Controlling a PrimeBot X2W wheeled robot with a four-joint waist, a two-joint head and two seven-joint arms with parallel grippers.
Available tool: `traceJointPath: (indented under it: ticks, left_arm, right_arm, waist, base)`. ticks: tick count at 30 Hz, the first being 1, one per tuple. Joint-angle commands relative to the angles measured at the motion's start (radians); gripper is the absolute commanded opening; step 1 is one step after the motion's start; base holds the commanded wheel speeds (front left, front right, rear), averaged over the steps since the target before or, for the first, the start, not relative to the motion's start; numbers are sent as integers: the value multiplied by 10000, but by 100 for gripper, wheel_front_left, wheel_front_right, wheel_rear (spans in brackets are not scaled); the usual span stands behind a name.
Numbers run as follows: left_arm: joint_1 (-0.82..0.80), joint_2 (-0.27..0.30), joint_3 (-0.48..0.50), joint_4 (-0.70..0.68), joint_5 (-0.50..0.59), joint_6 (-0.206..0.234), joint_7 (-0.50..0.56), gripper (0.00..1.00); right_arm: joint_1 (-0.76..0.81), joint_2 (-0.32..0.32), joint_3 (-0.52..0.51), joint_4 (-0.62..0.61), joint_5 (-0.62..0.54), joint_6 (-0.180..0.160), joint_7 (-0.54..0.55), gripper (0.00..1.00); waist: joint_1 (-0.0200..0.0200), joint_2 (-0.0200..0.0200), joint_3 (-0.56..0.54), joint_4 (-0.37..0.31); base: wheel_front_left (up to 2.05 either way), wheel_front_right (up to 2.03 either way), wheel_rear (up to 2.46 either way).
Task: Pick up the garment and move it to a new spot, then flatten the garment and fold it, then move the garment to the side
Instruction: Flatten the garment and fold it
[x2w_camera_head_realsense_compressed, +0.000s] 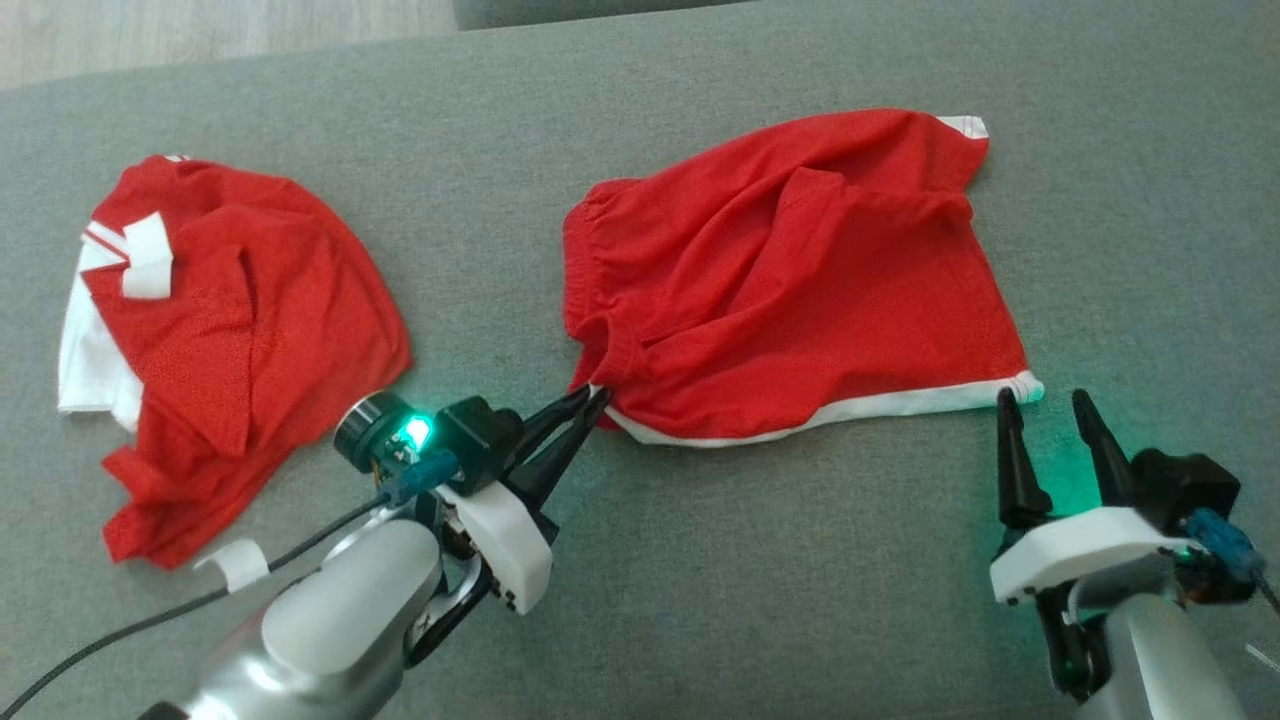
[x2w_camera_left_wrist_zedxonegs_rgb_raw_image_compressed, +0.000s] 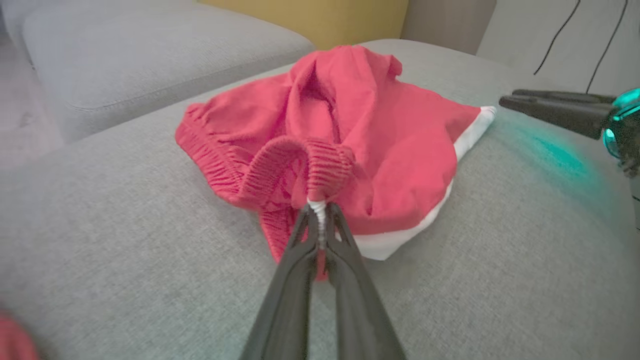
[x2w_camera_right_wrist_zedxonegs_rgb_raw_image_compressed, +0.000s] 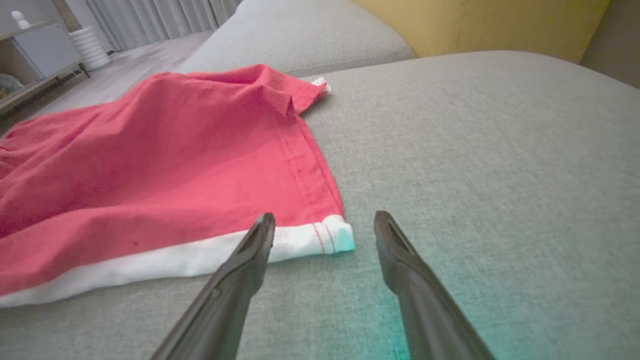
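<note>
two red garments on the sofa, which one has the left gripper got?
The red shorts with the white hem: the left gripper is shut on their waistband corner. The red jersey lies apart, untouched.

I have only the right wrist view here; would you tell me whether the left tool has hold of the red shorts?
Observer: Yes, the left tool is shut on the elastic waistband of the red shorts, at its near corner.
Operator: Thank you. Does the waistband lie flat there?
Observer: No, it arches up in a bunched loop at the pinch.
Operator: Is anything else on the cushion?
Observer: A second red and white garment lies crumpled to the robot's left, apart from the shorts.
</note>
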Motion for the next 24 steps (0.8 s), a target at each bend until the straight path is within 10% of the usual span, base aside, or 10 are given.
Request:
traceJointPath:
  ticks: [1,24]
  left_arm:
    - [-308,315,394,-325,-65,132,-157,0]
    - [72,417,265,-1144,-239,609,-49,0]
  right_arm:
    - [-245,-64,110,-143,-115,-7,55,100]
    - [-1843,-64,-429,3217,296,-7,18,100]
  waist:
    - [0,0,-33,48]
    - [0,0,-258,335]
  base:
    - [0,0,0]
    - [0,0,0]
